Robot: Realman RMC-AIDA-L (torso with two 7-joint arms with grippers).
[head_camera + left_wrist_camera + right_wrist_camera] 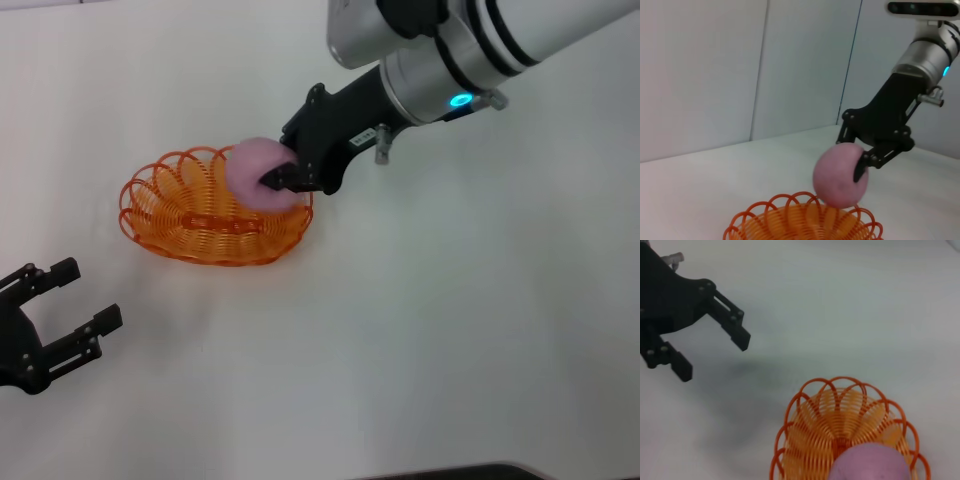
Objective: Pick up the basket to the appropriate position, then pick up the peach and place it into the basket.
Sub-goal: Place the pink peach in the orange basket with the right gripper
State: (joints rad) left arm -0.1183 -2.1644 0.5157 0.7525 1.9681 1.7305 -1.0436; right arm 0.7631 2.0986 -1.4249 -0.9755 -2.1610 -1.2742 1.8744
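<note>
Head view: one peach (255, 172) clamped in right gripper (278, 172) over one basket (205, 215) — left gripper (88, 300) spread wide.

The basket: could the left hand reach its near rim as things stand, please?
Probably yes. The left hand is open, off to the side of the basket with bare table between them; the right hand holds the peach over the far end.

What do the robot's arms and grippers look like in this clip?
The right arm is a silver-white tube with black bands and a glowing cyan ring light. Its right gripper is matte black with linkage fingers. The left gripper is the same black two-finger design.
</note>
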